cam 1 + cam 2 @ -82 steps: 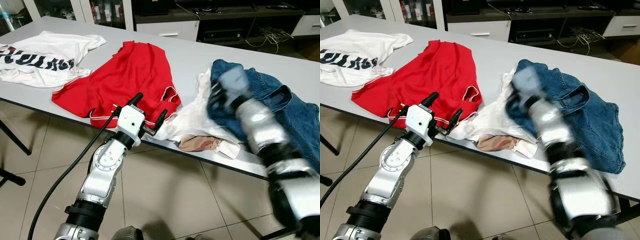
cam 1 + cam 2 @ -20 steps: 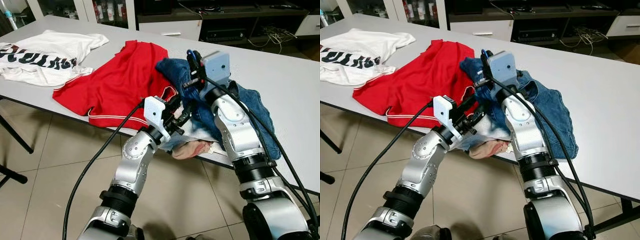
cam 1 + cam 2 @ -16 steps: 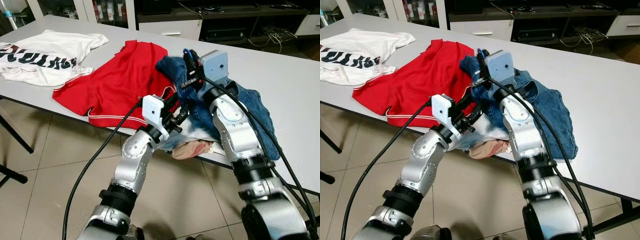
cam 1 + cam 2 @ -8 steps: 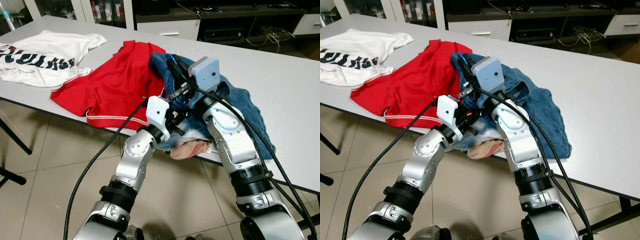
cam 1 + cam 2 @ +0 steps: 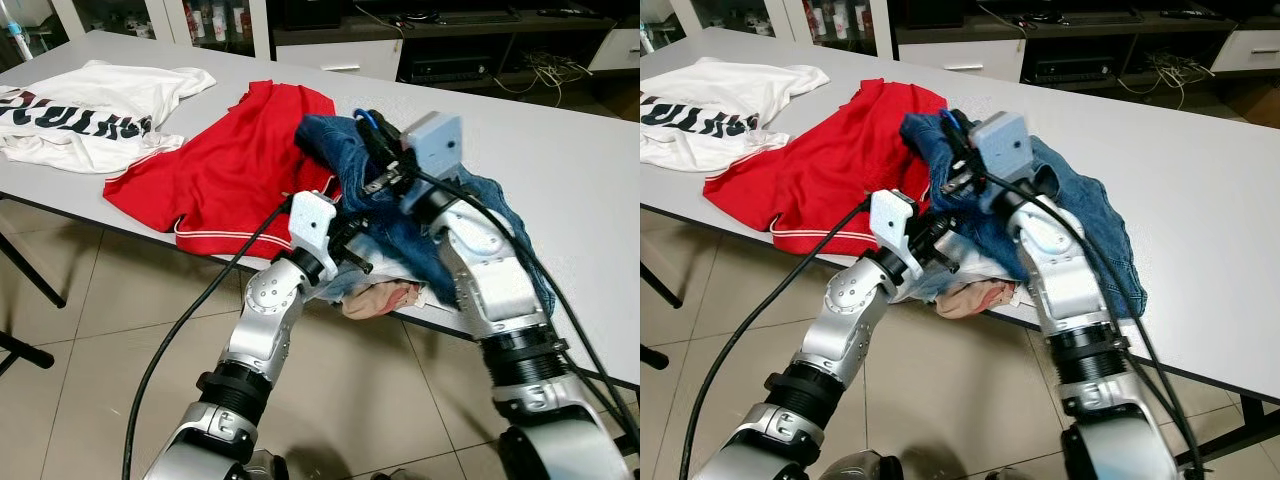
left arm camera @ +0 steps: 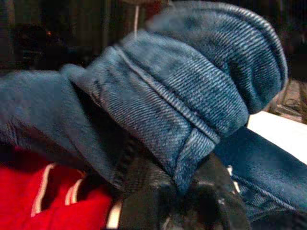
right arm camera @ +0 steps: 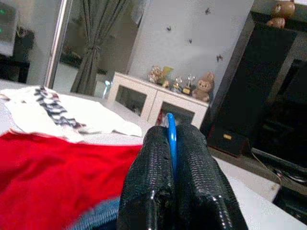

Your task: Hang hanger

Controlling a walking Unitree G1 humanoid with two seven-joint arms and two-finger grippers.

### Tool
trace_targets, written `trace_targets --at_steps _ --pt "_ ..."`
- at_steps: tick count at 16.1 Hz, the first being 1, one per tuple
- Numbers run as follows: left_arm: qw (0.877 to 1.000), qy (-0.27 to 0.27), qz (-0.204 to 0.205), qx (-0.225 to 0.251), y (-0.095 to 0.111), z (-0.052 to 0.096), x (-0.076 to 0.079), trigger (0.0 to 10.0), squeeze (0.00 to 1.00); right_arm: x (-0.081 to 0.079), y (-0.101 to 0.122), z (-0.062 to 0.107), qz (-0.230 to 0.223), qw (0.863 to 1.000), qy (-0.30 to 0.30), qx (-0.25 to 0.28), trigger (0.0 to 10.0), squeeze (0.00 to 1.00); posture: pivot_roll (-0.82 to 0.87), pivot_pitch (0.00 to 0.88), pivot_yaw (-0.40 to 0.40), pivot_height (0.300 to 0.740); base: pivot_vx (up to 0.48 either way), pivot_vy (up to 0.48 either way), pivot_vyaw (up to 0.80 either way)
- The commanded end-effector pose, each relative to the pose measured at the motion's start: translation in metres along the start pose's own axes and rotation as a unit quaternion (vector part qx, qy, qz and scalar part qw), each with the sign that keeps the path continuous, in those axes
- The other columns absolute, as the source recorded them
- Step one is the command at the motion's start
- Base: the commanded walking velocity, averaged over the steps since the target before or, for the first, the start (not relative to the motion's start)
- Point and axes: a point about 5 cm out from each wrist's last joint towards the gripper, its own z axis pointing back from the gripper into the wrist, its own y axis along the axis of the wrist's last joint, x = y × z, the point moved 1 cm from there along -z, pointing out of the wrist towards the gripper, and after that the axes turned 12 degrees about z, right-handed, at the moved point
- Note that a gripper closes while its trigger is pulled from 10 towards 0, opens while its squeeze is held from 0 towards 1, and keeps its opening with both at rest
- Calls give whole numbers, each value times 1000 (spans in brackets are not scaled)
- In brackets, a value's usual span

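Note:
A thin blue hanger (image 7: pixel 171 136) is pinched between the black fingers of my right gripper (image 5: pixel 363 128), which is shut on its hook above the table. A blue denim garment (image 5: pixel 405 215) is bunched around the hanger and trails off to the right across the grey table (image 5: pixel 570 150). My left gripper (image 5: pixel 350 245) is pinching the denim at the table's front edge. In the left wrist view a fold of denim (image 6: pixel 182 96) is held between that gripper's black fingers (image 6: pixel 144 203).
A red shirt (image 5: pixel 225 160) lies flat just left of the denim, and a white printed shirt (image 5: pixel 90 110) at the far left. White and pink cloth (image 5: pixel 385 298) hangs off the front edge under the denim. Cabinets and a TV stand are beyond the table.
The right gripper has dragged the denim left toward the red shirt and raised it, lately shifting slightly right. The left gripper has moved from the red shirt's hem to the denim.

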Motion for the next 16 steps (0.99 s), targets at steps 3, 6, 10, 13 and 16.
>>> trace_targets --at_steps 3,6,10,13,16 --pt "999 23 -1 31 11 2 -8 0 0 16 -7 9 14 1000 3 -16 0 0 -25 0 4 740 0 0 0" --pt "997 46 -10 53 22 4 -20 0 0 20 -15 24 31 998 47 -29 0 0 -30 0 4 740 0 0 0" --pt "994 77 -15 76 35 8 -37 0 0 25 -20 32 44 996 64 -41 0 0 -37 0 6 740 0 0 0" --pt "992 99 -31 77 40 15 -50 0 0 29 -16 37 43 996 72 -29 0 0 -35 0 10 740 0 0 0" --pt "988 129 -43 79 44 23 -65 0 0 39 -12 48 52 995 86 -17 0 0 -37 0 15 740 0 0 0"
